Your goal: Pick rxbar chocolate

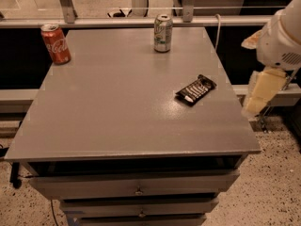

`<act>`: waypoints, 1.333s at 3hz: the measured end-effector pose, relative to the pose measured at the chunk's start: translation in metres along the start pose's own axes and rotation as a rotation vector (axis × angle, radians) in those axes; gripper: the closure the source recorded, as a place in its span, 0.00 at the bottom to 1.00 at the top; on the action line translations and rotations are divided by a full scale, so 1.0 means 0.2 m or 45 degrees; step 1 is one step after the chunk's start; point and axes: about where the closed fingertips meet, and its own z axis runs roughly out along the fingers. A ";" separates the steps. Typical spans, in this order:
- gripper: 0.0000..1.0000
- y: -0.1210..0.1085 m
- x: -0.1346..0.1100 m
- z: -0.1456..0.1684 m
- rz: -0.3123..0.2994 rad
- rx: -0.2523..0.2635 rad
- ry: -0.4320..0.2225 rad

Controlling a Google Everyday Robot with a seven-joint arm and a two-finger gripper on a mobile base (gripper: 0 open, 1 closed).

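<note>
The rxbar chocolate (195, 89) is a flat black bar with white lettering. It lies on the right half of the grey table top (117, 107), turned at a diagonal. My gripper (257, 95) hangs off the table's right edge, to the right of the bar and apart from it, below the white arm joint (282, 36). It holds nothing that I can see.
A red cola can (55, 43) stands at the table's back left corner. A pale green-white soda can (162, 33) stands at the back middle. A rail with posts (141, 20) runs behind the table. Drawers (136, 189) sit below the top. The floor is speckled.
</note>
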 end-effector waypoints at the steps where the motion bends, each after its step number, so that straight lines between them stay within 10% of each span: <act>1: 0.00 -0.21 0.00 0.30 -0.047 0.040 -0.054; 4: 0.00 -0.57 -0.18 0.93 0.110 -0.143 -0.250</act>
